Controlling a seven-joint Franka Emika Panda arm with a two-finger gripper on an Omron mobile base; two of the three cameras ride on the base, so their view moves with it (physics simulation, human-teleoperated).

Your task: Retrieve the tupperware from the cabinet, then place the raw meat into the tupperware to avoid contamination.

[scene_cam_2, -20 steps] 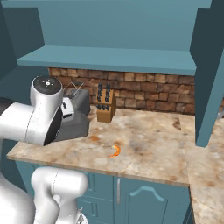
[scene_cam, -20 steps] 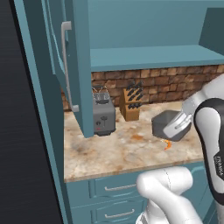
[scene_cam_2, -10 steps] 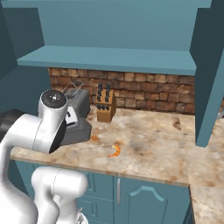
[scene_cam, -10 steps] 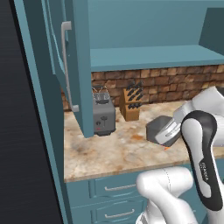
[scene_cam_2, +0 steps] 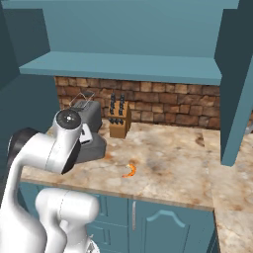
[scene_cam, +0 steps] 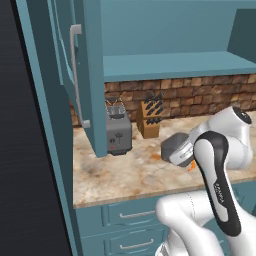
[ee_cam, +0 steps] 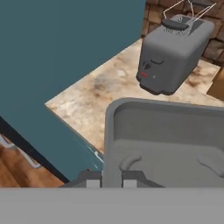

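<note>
Cabinet door: the cabinet (scene_cam: pixel 80 75) hangs open at the left, its silver bar handle (scene_cam: pixel 75 70) facing the room.
Toaster: the grey toaster (scene_cam: pixel 118 132) stands on the counter (scene_cam: pixel 120 175) beside the knife block (scene_cam: pixel 150 117).
Tupperware: the tupperware (ee_cam: pixel 170 148) hangs low over the counter, tilted, right of the toaster and apart from it.
Gripper: the gripper (ee_cam: pixel 112 180) is pinched narrow on the tub's near rim, one finger each side of the wall.
Handling: likely light, stiff and smooth (a rim hold can let it swing or slip); the rim looks the sound place to hold.
Raw meat: the raw meat (scene_cam_2: pixel 130 170) lies on the counter just right of the tub.
Arm: elbow bent high, forearm angled down, hand low by the counter's front.
</note>
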